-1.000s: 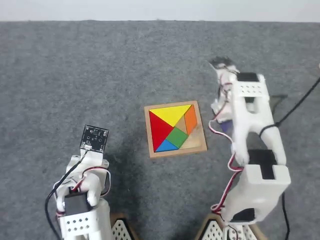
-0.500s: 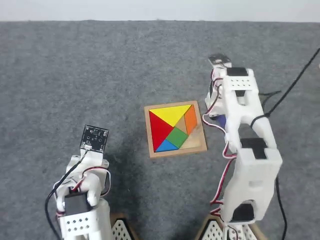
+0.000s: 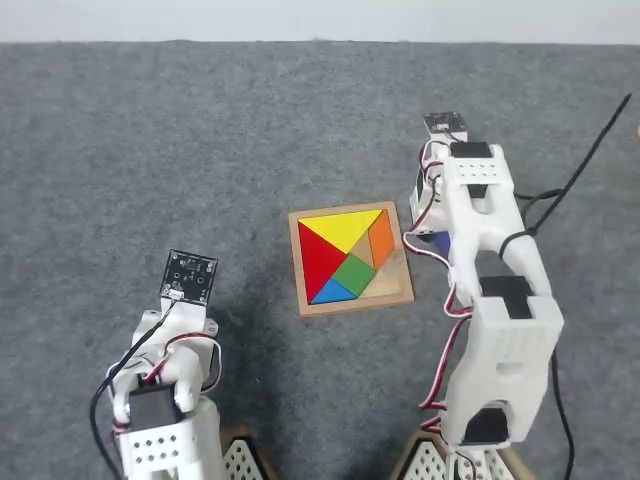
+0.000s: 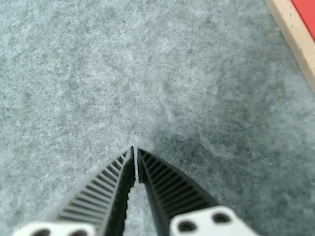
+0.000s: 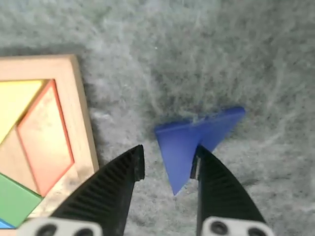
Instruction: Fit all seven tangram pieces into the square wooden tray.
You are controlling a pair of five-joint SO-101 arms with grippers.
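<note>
On the grey felt the tray lies between the two arms, holding a yellow triangle, a red triangle, a green square, a small blue piece and an orange piece. Bare wood shows in its near right corner. Just beside the tray's right edge, on the felt, lies a dark blue triangle. From above, the right arm and its red and white wires cover most of it. The right gripper hangs low over this triangle with its fingers spread. One finger overlaps the triangle's edge and the other stands between it and the tray, nothing pinched. The left gripper sits well apart over bare felt, fingers pressed together and empty, with the tray's corner off to one side. A black board on the left wrist bears marks too small to read.
</note>
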